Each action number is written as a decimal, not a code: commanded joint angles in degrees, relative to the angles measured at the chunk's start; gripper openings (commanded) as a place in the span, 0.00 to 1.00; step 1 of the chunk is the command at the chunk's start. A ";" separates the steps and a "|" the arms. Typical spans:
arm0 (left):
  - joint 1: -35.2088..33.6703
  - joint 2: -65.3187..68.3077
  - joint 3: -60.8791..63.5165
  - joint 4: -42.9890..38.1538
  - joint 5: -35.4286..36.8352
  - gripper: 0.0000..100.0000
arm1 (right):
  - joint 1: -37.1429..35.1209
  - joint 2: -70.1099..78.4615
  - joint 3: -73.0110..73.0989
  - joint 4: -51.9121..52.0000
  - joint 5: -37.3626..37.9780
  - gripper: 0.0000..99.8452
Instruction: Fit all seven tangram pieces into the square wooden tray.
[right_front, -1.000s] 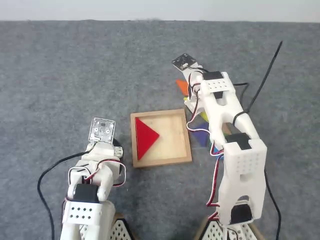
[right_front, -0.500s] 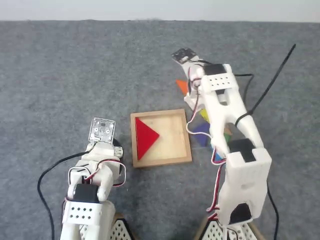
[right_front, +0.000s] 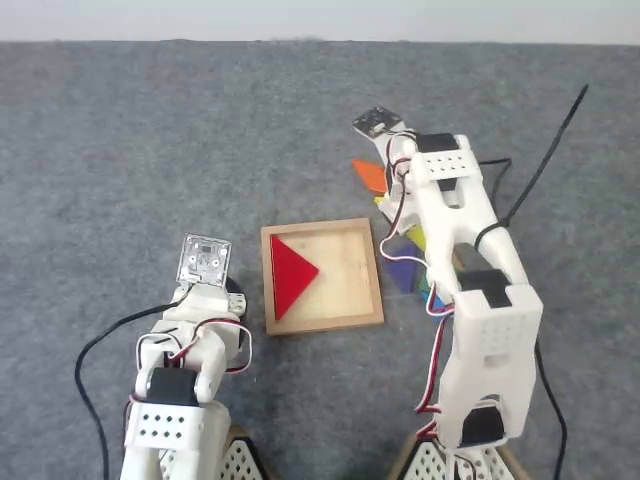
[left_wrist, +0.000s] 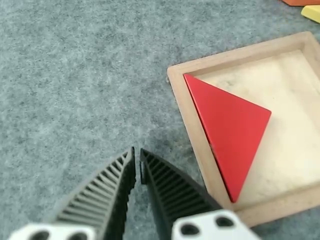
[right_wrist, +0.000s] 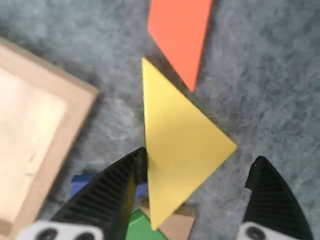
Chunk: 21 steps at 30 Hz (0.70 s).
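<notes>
High view, from the arm bases outward. The left arm (right_front: 185, 370) is seen at the near left, its wrist just short of the square wooden tray (right_front: 324, 322). The tray is laid flat on the grey carpet (right_front: 150, 140). A red triangle (right_front: 290, 275) is seated inside it, with its long edge set along the tray's left wall. The right arm (right_front: 470, 280) is stretched past the tray's right side over a cluster of loose pieces, with a light blue piece (right_front: 403, 270) nearest and an orange parallelogram (right_front: 369, 176) farthest.

Left wrist view. The left gripper (left_wrist: 136, 152) is shown above bare carpet just beside the tray's outer wall. Its jaws are drawn to a narrow slit and nothing is held.

Right wrist view. The right gripper (right_wrist: 200, 159) is shown spread wide over a yellow triangle (right_wrist: 175, 145), with one finger at either side. Whether the piece is touched cannot be told. A blue piece (right_wrist: 80, 184), a green piece (right_wrist: 142, 226) and a tan piece (right_wrist: 175, 227) are gathered at the triangle's near tip. The orange parallelogram is placed just beyond its far corner.
</notes>
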<state>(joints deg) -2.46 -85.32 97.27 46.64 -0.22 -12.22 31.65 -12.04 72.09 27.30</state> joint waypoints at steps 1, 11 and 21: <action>-0.26 -0.70 -0.48 0.09 0.26 0.01 | 1.27 1.01 -1.58 -2.51 0.88 0.32; -0.26 -0.70 -0.48 0.09 0.26 0.01 | 1.19 5.49 -1.58 -7.08 4.48 0.32; -0.26 -0.70 -0.48 0.09 0.26 0.01 | 1.19 5.58 -1.58 -6.55 3.96 0.14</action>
<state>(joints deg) -2.46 -85.32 97.27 46.64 -0.22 -11.08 36.92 -12.31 66.73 30.99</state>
